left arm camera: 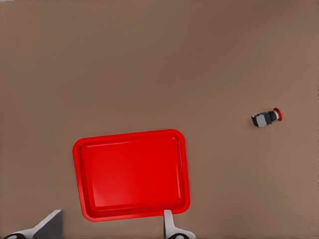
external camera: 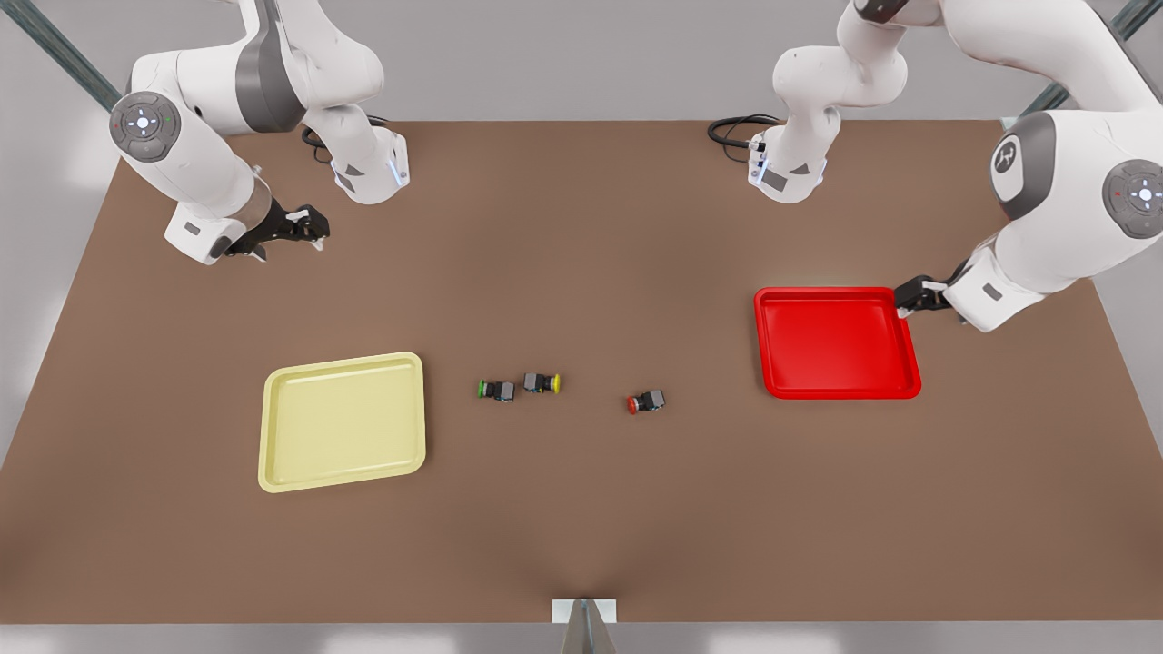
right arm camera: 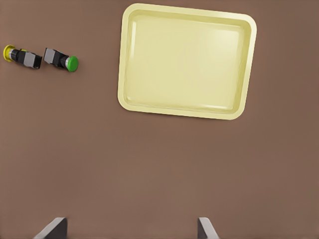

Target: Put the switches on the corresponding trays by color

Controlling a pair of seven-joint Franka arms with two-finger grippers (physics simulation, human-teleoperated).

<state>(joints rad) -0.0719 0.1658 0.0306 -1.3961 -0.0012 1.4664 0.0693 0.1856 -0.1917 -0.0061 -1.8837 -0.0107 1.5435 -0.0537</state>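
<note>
- Switches lay on the brown table (external camera: 581,509) between the two trays, all on their sides; none sat in a tray yet.
- Yellow tray (external camera: 343,421) sat toward the front view's left, bare inside, with the right gripper (external camera: 304,229) hovering well behind it. In the right wrist view its fingertips (right arm camera: 55,228) stood wide apart with nothing between them, touching nothing.
- Green switch (external camera: 496,391) came next, back to back with the yellow switch (external camera: 542,383), their dark bodies almost touching (the green one has no tray and should stay put).
- Red switch (external camera: 646,401) lay alone, well apart from that pair and nearer the red tray (external camera: 837,342).
- Handling, as a judgement: each switch looked tiny, light and rigid, so a gentle pinch should do. The round cap seemed likely to roll or slip, so the squarish dark body looked the better place to take hold, jaws across its flat sides. The yellow one's close neighbour left little room for a finger on that side.
- Red tray sat toward the front view's right, also bare inside.
- Left gripper (external camera: 919,296) hung just beside the red tray's far right corner; its fingertips (left arm camera: 168,221) were spread and held nothing. Whether it touched the rim could not be told.
</note>
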